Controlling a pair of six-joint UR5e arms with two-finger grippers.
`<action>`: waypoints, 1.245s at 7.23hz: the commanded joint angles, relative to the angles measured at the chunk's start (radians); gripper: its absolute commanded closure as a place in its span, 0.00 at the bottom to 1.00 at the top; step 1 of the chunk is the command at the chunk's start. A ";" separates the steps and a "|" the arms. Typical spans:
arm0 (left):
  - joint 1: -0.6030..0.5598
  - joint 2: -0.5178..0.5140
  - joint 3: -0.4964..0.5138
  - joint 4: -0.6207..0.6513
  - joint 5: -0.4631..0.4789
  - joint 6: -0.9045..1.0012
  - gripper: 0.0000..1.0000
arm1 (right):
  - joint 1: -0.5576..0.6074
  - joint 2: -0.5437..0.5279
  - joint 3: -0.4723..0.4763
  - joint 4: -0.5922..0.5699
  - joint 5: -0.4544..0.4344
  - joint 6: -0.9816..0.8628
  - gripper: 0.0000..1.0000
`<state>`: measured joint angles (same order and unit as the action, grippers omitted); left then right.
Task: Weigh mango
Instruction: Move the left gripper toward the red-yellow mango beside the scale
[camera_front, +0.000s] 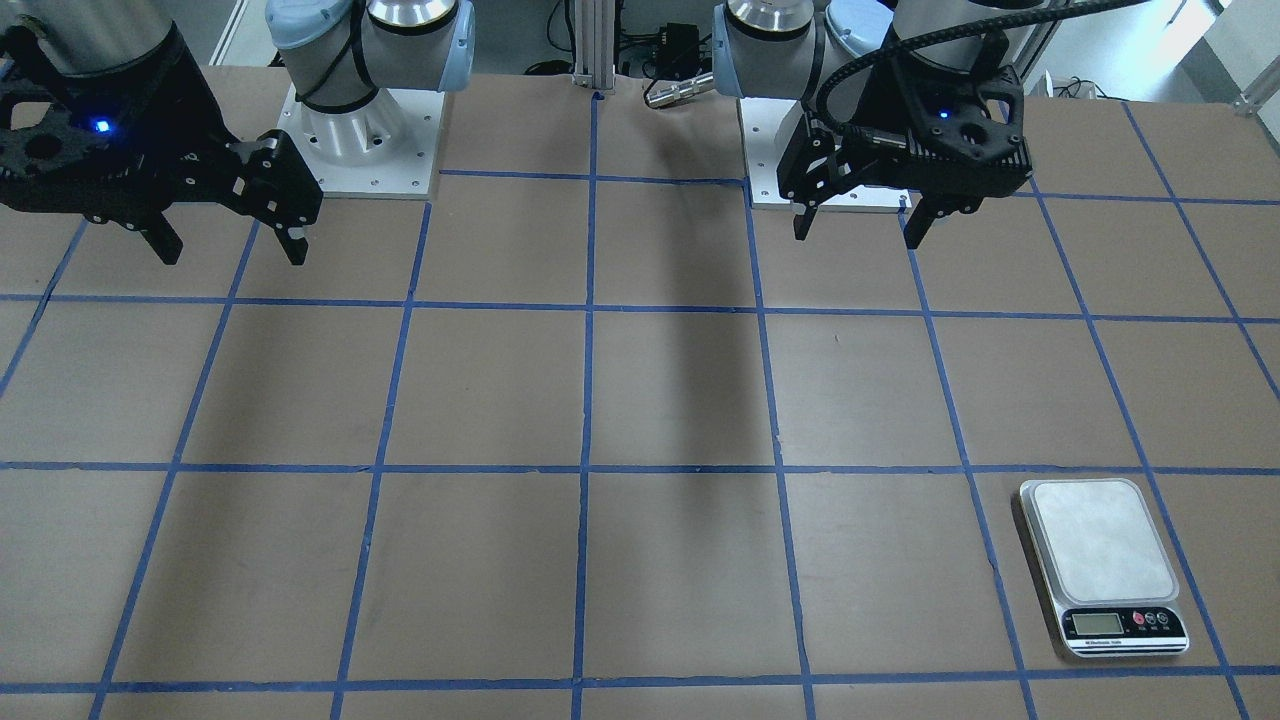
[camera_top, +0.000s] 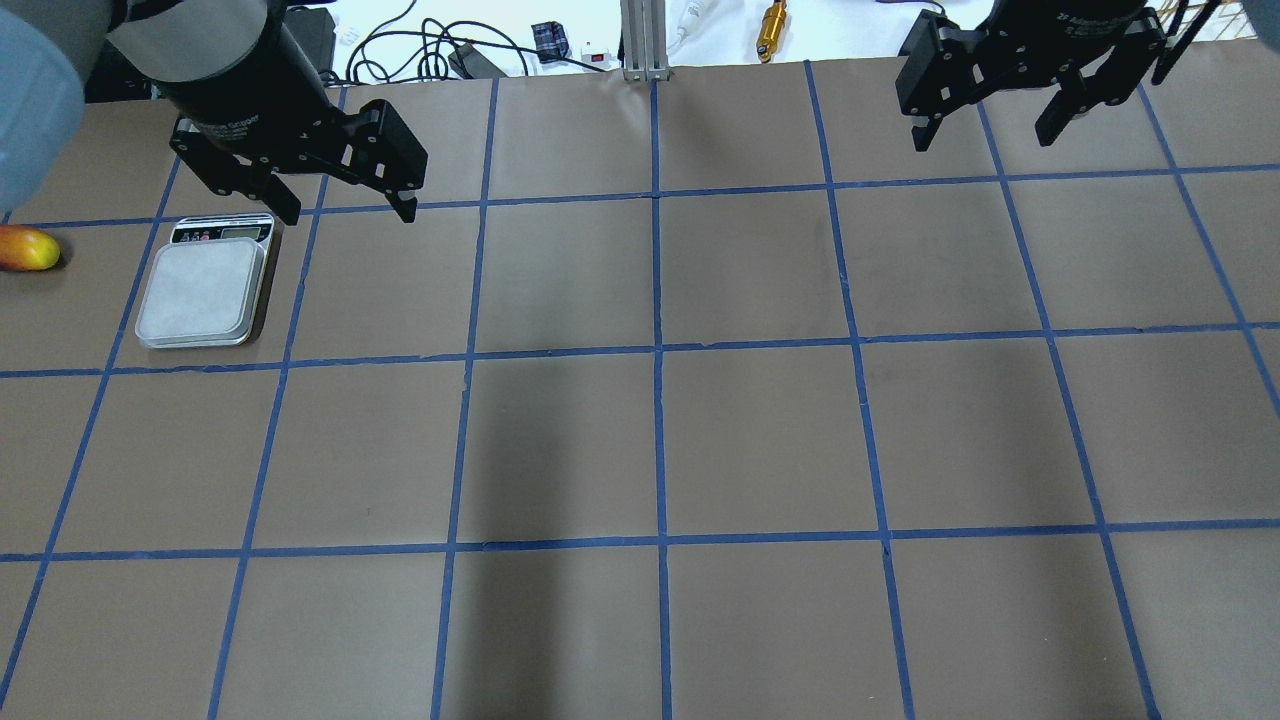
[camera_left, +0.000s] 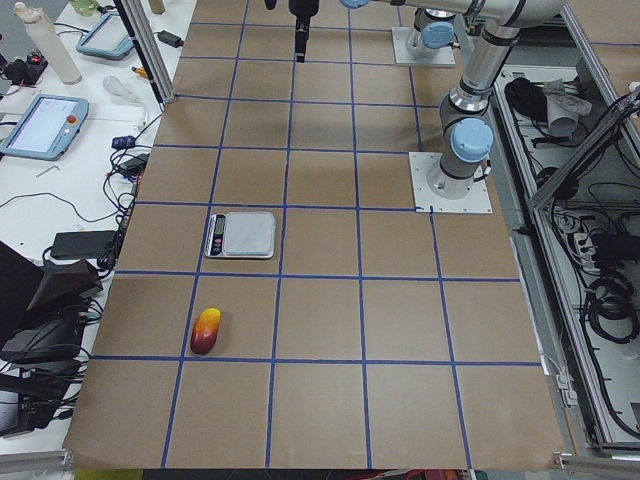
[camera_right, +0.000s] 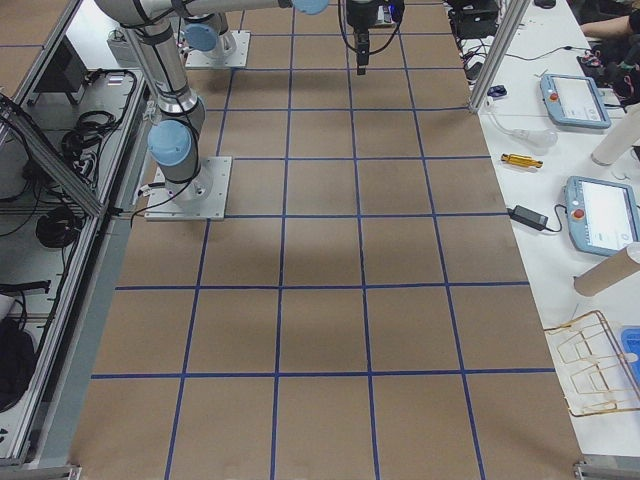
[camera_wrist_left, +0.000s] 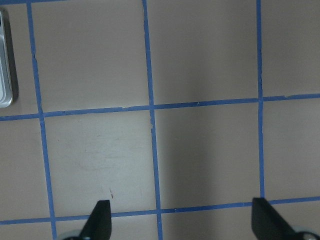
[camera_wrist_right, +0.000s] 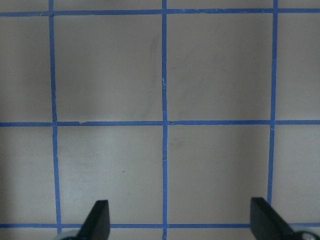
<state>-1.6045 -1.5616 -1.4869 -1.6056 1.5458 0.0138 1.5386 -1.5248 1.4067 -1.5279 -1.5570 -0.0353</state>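
Observation:
The mango (camera_top: 28, 249), yellow at one end and red-orange at the other, lies on the brown table at the far left edge of the overhead view, left of the scale (camera_top: 205, 290). It also shows in the exterior left view (camera_left: 206, 330), nearer the table's end than the scale (camera_left: 242, 234). The scale's platform is bare (camera_front: 1100, 540). My left gripper (camera_top: 348, 212) is open and empty, hanging above the table just right of the scale's display end. My right gripper (camera_top: 982, 142) is open and empty, high over the far right of the table.
The table (camera_top: 660, 440) is brown with a blue tape grid. An aluminium post (camera_top: 645, 40), cables and a gold tool (camera_top: 772, 25) lie beyond its far edge. The arm bases (camera_front: 360, 150) stand on the robot's side. Tablets (camera_left: 40, 125) sit on the side bench.

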 joint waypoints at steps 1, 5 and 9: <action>0.000 0.001 -0.004 0.001 -0.001 0.001 0.00 | 0.000 0.000 0.000 0.000 0.000 0.000 0.00; 0.015 0.006 -0.006 0.000 -0.001 0.049 0.00 | 0.000 0.000 0.000 0.000 0.000 0.000 0.00; 0.205 0.011 -0.007 -0.071 -0.003 0.396 0.00 | 0.000 0.000 0.000 0.000 0.000 0.000 0.00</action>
<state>-1.4747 -1.5499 -1.4930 -1.6520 1.5438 0.2761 1.5380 -1.5251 1.4067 -1.5279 -1.5570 -0.0353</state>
